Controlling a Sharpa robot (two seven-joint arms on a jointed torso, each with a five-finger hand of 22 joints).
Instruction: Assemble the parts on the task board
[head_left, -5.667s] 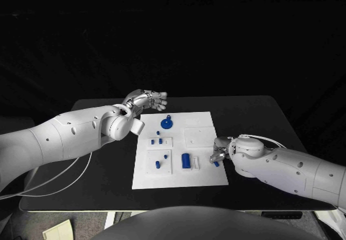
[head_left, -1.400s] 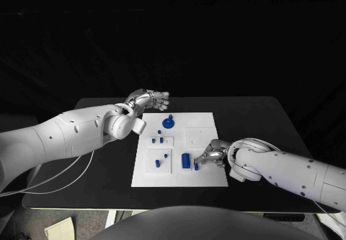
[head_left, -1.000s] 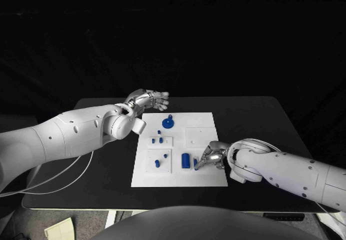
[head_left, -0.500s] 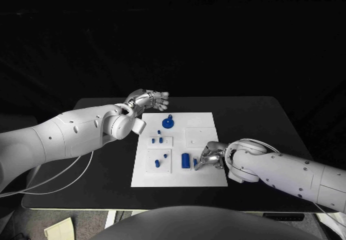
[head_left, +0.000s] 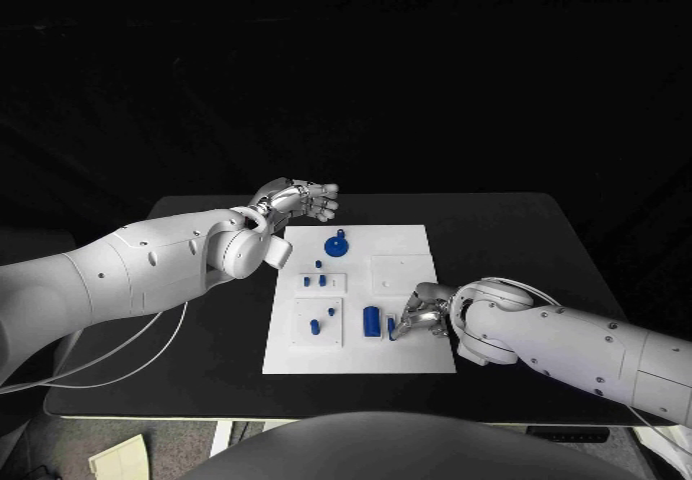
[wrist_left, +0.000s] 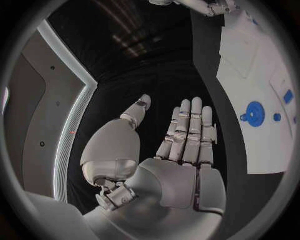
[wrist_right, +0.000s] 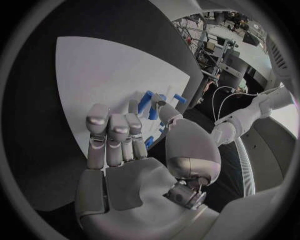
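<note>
We are pinching a small blue part (head_left: 391, 327) in our right hand (head_left: 423, 318), over the task board (head_left: 404, 240). Our left hand (head_left: 297, 200) is hovering empty, fingers straight and side by side.

A: Head view – high, looking down on the black table (head_left: 505, 215), far enough to take in both arms and the whole task board (head_left: 404, 240).

B: Left wrist view?

A: Sits just behind the left hand (wrist_left: 181, 150), close, facing along its fingers; the task board (wrist_left: 250, 65) curves along one side.

B: Right wrist?

A: Same setup behind the right hand (wrist_right: 122, 150), very near the task board (wrist_right: 94, 70). All three views share the board.
</note>
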